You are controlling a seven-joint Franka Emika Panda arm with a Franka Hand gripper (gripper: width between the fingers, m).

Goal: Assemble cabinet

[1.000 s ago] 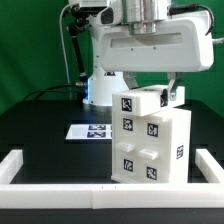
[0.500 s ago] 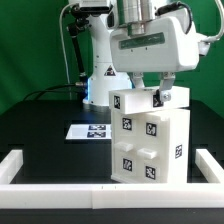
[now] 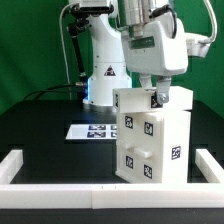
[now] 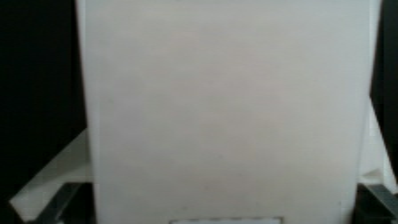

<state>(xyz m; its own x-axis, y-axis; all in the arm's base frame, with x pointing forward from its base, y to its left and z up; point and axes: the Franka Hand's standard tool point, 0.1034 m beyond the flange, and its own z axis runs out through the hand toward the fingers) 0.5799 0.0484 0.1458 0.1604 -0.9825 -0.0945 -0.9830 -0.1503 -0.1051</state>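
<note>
The white cabinet stands upright on the black table, right of centre in the exterior view, its tagged face toward the camera. My gripper comes down from above onto its top edge, and one light grey finger shows in front of that edge. In the wrist view the cabinet's plain white face fills the frame between dark strips of background. The gripper is shut on the cabinet.
The marker board lies flat on the table behind the cabinet toward the exterior view's left. A low white border rail runs along the front and both sides. The robot base stands behind.
The wrist has turned about its vertical axis. The cabinet has turned with it and shifted slightly toward the exterior view's right, so its tagged face now shows less squarely.
</note>
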